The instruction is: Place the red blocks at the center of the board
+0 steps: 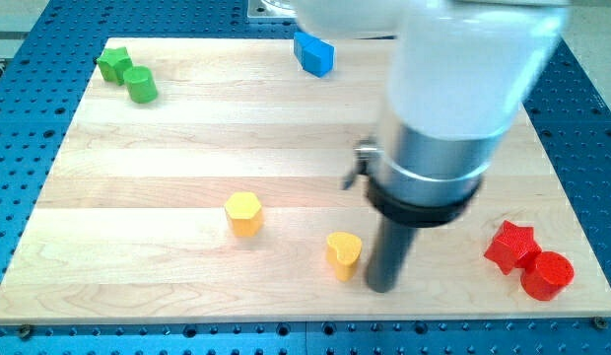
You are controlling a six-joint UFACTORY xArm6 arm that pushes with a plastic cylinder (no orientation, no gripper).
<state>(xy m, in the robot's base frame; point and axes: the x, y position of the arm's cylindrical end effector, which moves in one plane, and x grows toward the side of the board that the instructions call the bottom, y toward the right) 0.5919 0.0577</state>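
Observation:
A red star block [509, 246] and a red round block [547, 275] sit touching each other near the view's bottom right corner of the wooden board [187, 148]. My tip [381, 288] rests on the board just right of a yellow heart block [343, 254], well to the left of the red blocks. The arm's body hides the board's upper right part.
A yellow hexagon block [243, 213] lies left of the heart. A blue block [313, 53] sits at the top middle edge. A green star block [113, 64] and a green round block [141, 85] touch at the top left.

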